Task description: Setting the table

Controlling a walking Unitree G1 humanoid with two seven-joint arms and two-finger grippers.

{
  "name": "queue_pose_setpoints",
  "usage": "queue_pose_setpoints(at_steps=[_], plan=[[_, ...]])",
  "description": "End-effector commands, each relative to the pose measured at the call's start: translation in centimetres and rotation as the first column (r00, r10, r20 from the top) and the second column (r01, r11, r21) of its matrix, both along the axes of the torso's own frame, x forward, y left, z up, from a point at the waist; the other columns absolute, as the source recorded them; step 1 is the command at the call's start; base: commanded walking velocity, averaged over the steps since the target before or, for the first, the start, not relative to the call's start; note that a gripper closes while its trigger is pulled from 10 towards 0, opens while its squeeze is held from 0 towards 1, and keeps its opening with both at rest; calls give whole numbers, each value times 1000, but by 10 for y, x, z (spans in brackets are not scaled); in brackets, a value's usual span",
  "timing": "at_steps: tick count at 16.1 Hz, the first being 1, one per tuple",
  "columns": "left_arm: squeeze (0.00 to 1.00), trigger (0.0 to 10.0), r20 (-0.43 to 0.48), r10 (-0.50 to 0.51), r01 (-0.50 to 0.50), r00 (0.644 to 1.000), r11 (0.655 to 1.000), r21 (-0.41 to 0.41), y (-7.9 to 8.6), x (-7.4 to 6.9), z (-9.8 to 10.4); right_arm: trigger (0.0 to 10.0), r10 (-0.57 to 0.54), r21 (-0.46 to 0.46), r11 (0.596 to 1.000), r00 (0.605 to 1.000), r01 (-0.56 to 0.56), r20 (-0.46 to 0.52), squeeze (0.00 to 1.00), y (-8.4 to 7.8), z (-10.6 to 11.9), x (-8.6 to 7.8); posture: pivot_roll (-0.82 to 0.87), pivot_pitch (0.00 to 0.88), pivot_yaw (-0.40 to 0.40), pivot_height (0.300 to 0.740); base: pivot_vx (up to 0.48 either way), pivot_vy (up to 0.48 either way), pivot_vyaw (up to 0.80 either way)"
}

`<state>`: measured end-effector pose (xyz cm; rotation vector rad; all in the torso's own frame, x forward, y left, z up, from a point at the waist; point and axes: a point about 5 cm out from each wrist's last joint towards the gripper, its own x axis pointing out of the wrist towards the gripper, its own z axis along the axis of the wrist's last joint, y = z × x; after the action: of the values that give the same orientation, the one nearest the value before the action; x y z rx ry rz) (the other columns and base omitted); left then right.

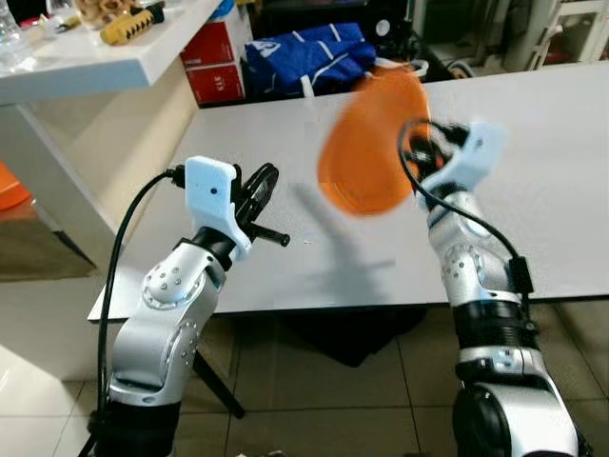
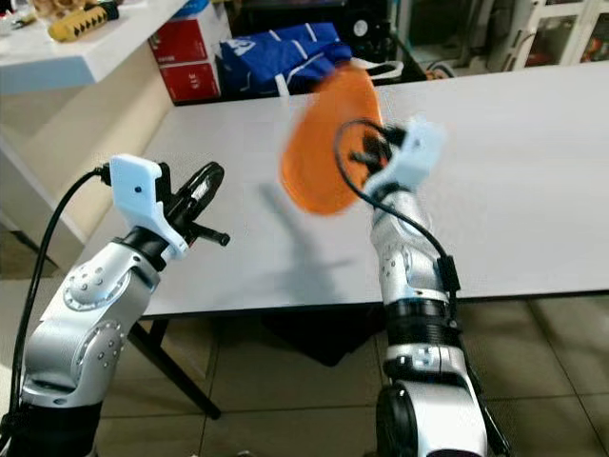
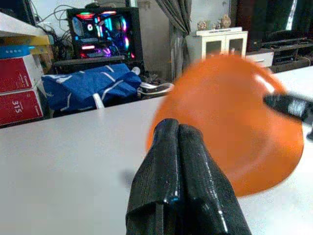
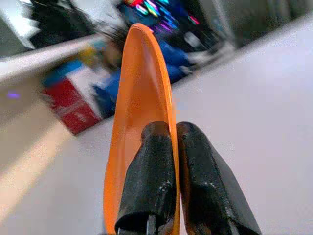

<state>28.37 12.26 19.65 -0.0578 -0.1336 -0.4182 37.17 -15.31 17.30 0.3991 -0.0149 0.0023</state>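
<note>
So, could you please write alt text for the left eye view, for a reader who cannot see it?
The right tool holds an orange plate on edge, tilted, above a white table. The left tool, fingers closed and holding nothing, hovers over the table's near left part; a blue bag lies behind the table.

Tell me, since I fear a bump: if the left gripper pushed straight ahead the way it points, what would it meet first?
Probably the orange plate, held tilted above the table by the right gripper. The left gripper points straight at it; depth is unclear.
</note>
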Motion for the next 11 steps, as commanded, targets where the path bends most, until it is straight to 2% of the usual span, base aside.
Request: queue_pose_setpoints(at_steps=[1, 3, 5, 6, 7, 8, 9, 10, 11], plan=[[0, 10000, 1, 23, -23, 1000, 1000, 14, 6, -1, 2, 10000, -12, 57, 998, 999, 11, 33, 0, 3, 10, 7, -151, 0, 160, 736, 0, 0, 0], [0, 10000, -2, 19, -19, 1000, 1000, -1, 5, -2, 3, 10000, -29, 59, 998, 999, 30, -21, 0, 0, -3, 11, -145, 0, 159, 736, 0, 0, 0], [0, 10000, -5, -34, 34, 999, 999, -24, -1, -7, 8, 10000, -32, 57, 998, 995, 37, -94, 0, 1, -22, 12, -135, 0, 157, 736, 0, 0, 0], [0, 10000, -8, -46, 46, 999, 999, -24, -2, -8, 9, 10000, -33, 56, 998, 994, 39, -102, 0, 1, -24, 12, -135, 0, 157, 736, 0, 0, 0], [0, 10000, -47, -107, 107, 993, 994, -10, -5, -13, 9, 10000, -34, 49, 998, 991, 41, -132, 0, 1, -33, 12, -118, 0, 153, 736, 0, 0, 0], [0, 10000, -61, -121, 121, 991, 993, -5, -5, -14, 9, 10000, -34, 50, 998, 989, 41, -141, 0, 1, -35, 12, -118, 0, 153, 736, 0, 0, 0], [0, 10000, -125, -148, 146, 981, 989, -28, -4, -15, 7, 10000, -35, 43, 998, 986, 43, -161, 0, 1, -42, 11, -107, 0, 155, 736, 0, 0, 0], [0, 10000, -189, -194, 181, 963, 980, -85, -4, -17, 6, 10000, -42, 30, 998, 982, 48, -186, 0, 0, -50, 10, -100, 0, 157, 736, 0, 0, 0], [0, 10000, -213, -229, 206, 950, 971, -123, -5, -18, 6, 10000, -42, 24, 999, 979, 47, -198, 0, 1, -54, 10, -96, 2, 159, 736, 0, 0, 0]])
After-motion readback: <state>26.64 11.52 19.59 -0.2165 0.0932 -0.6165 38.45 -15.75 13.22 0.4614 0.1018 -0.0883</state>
